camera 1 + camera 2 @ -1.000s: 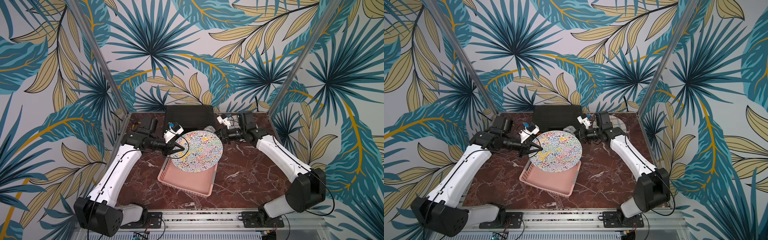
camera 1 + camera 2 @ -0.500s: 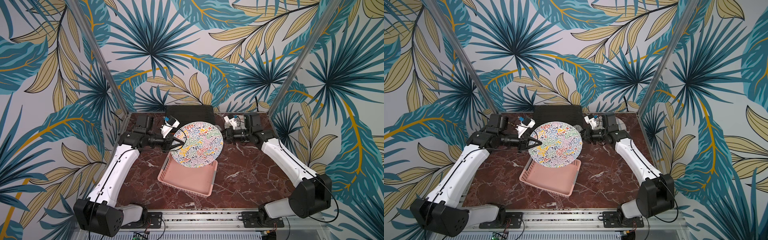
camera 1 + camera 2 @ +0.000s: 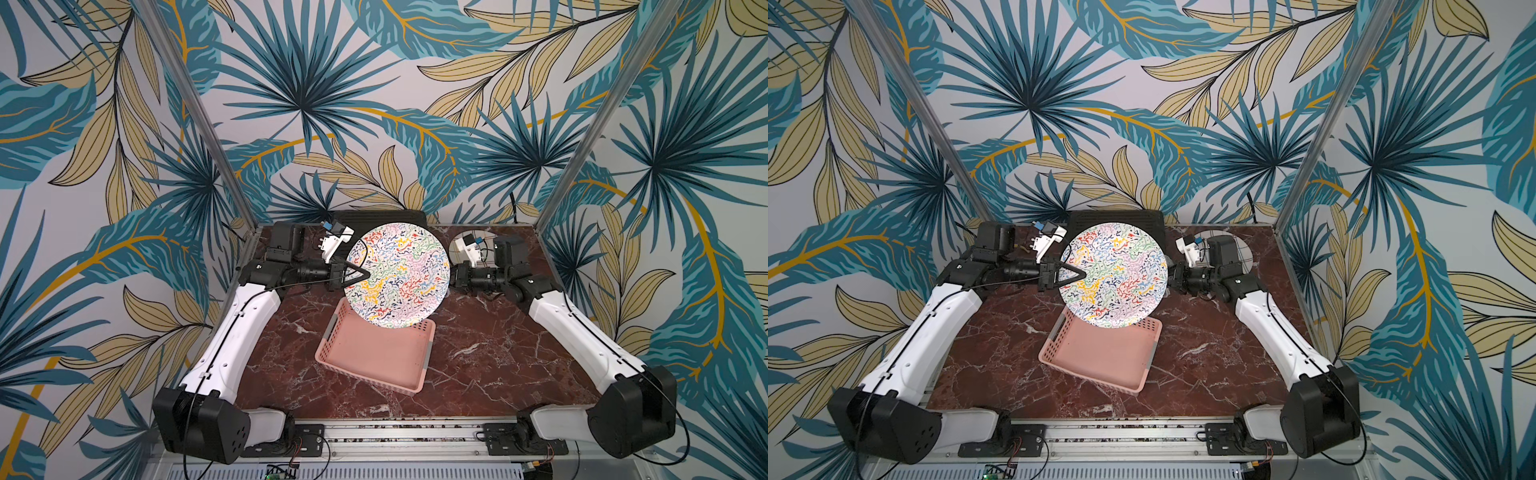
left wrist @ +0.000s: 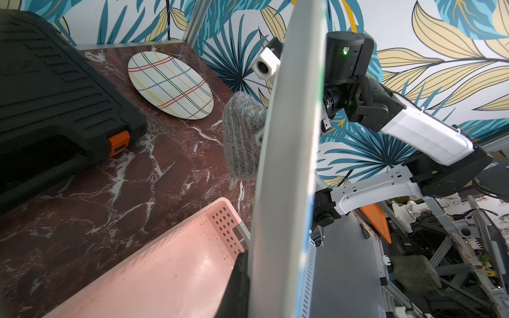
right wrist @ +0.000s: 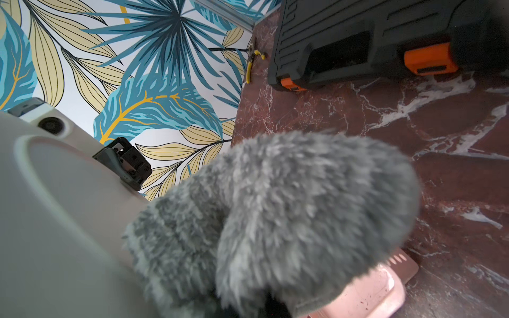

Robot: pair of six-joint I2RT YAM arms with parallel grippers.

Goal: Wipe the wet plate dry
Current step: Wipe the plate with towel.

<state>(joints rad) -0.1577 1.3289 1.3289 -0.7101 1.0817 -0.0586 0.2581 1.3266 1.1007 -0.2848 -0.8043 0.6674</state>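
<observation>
Left wrist view: plate (image 4: pixel 286 154) seen edge-on, lifted clear of the worktop (image 4: pixel 137 165) and standing close to upright, lower rim over the far end of the pink basket (image 4: pixel 165 269). Both top views: patterned face (coloured squiggles on white) is turned toward the camera head, and the plate hangs between the two arms, above the basket. Left claw (image 3: pixel 362 274) is clamped on the plate's rim on the robot's left side, one black finger lying across the patterned face, the other hidden behind. Right claw (image 3: pixel 456 277) reaches in from the opposite side, its fingertips hidden behind the plate in both top views. Right wrist view: grey fluffy cloth (image 5: pixel 275 214) is bunched over the front of the claw, with the fingers buried in it and closed on it. Cloth lies against the plate's plain grey underside, beside the foot ring, on the side nearest the right arm. Left wrist view shows the same contact, with the cloth bulging out behind the plate. Whether the plate's surfaces are wet or dry: cannot tell. Black case (image 3: pixel 380 216) with orange latches lies at the back of the worktop, behind the plate. Plaid plate (image 4: pixel 170 85) lies flat in the back right corner, beside the case. Basket sits mid-worktop, slightly askew.
</observation>
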